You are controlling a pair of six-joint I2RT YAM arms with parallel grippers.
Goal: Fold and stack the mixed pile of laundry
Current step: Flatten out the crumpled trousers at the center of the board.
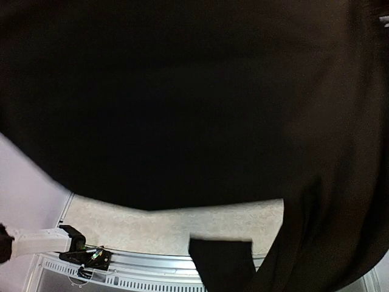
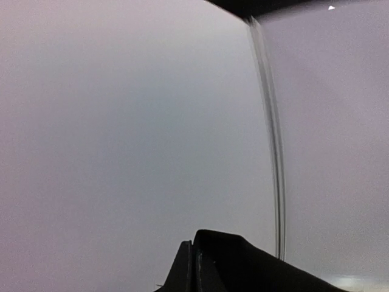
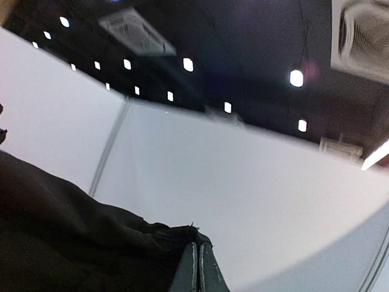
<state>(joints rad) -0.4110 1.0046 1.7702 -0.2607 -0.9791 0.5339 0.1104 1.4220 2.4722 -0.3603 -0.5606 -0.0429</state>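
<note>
The long black trousers (image 1: 182, 103) of soft matte cloth hang lifted above the table. They are so close under the overhead camera that they fill nearly the whole view as one dark, smooth sheet with a curved lower edge. A narrow flap with a square-cut end dangles lower, toward the near edge.

In the right wrist view the same cloth (image 3: 61, 231) bunches in soft wrinkled folds right up to the right claw (image 3: 199, 252). Its two dark fingers are pressed flat together, with only a thin seam between them, pinching the fabric's edge. The left claw (image 2: 193, 258) is likewise closed tight, with a smooth fold of the black fabric (image 2: 255, 267) draped against its right side (the nip itself sits at the bottom of the view and is hard to make out).

Below the garment a strip of speckled beige tabletop (image 1: 152, 222) shows, bordered by a perforated silver metal rail (image 1: 152, 267). The white boxy link of the left arm (image 1: 33, 240) is near the rail's left end.

Behind both claws stand pale lilac panel walls (image 2: 121, 121). Above the right claw is a dark ceiling with small square lights (image 3: 188, 64) and a white louvred vent (image 3: 364, 30)
</note>
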